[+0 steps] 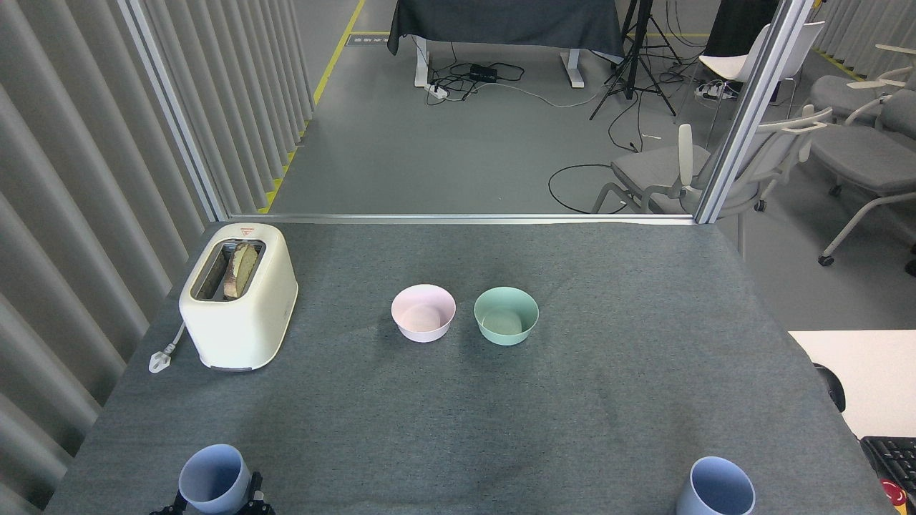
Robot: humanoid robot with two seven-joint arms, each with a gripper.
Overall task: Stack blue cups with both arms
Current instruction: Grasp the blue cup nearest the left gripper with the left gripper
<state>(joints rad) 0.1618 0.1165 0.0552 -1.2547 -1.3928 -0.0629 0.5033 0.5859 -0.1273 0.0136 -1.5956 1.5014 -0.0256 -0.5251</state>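
Note:
Two pale blue cups stand upright near the table's front edge. One cup is at the left and the other cup is at the right, cut off by the bottom edge. My left gripper pokes up from the bottom edge. It is open, with one black finger on each side of the left cup. I cannot tell whether the fingers touch the cup. My right gripper is out of view.
A cream toaster with bread in its slot stands at the left, its plug lying beside it. A pink bowl and a mint-green bowl sit side by side mid-table. A white desk with a keyboard adjoins the right edge.

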